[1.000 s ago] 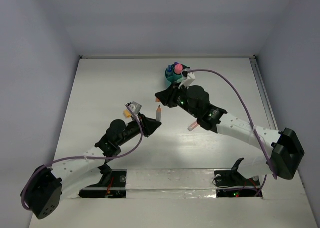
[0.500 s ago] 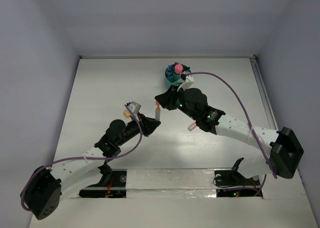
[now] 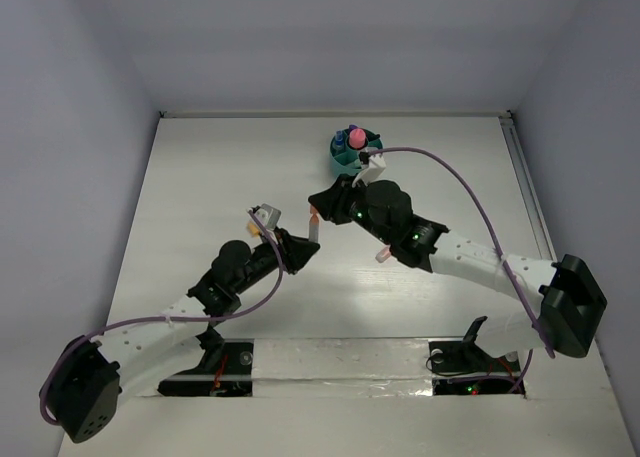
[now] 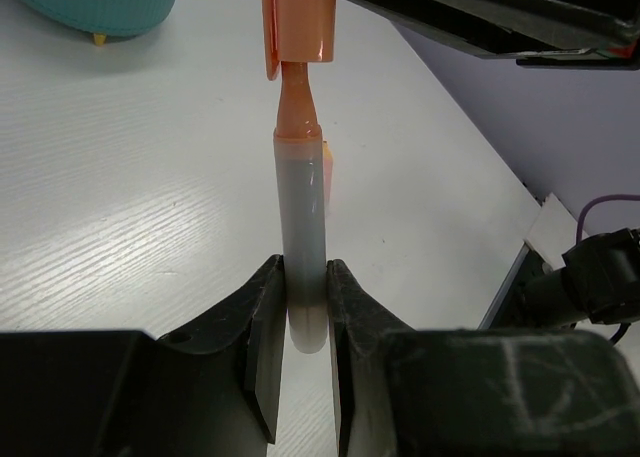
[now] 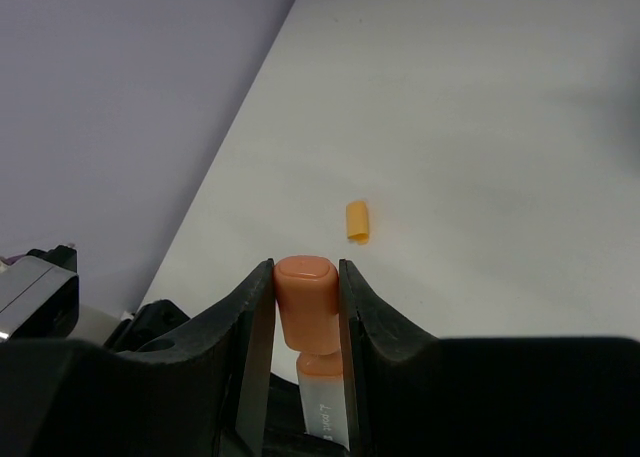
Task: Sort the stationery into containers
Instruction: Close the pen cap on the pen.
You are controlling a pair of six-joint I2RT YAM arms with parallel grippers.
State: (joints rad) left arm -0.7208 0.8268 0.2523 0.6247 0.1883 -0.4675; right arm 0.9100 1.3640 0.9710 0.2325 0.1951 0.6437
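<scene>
My left gripper [image 4: 303,317] is shut on the pale barrel of an orange highlighter [image 4: 300,217] and holds it above the table; it also shows in the top view [image 3: 303,247]. My right gripper [image 5: 305,307] is shut on the highlighter's orange cap [image 5: 305,295], which sits over the tip with the orange neck [image 4: 296,102] still showing. In the top view the right gripper [image 3: 318,207] meets the highlighter [image 3: 314,229] mid-table. The teal organiser [image 3: 340,157] stands at the back with several items in it.
A small orange cap [image 5: 357,221] lies on the table to the left, beside the left wrist [image 3: 256,230]. A pink item [image 3: 383,256] lies under the right forearm. The organiser's wall [image 4: 100,2] shows in the left wrist view.
My right arm has shifted a little to the left and down, toward the highlighter tip. My left arm has stayed nearly still with the barrel in it.
</scene>
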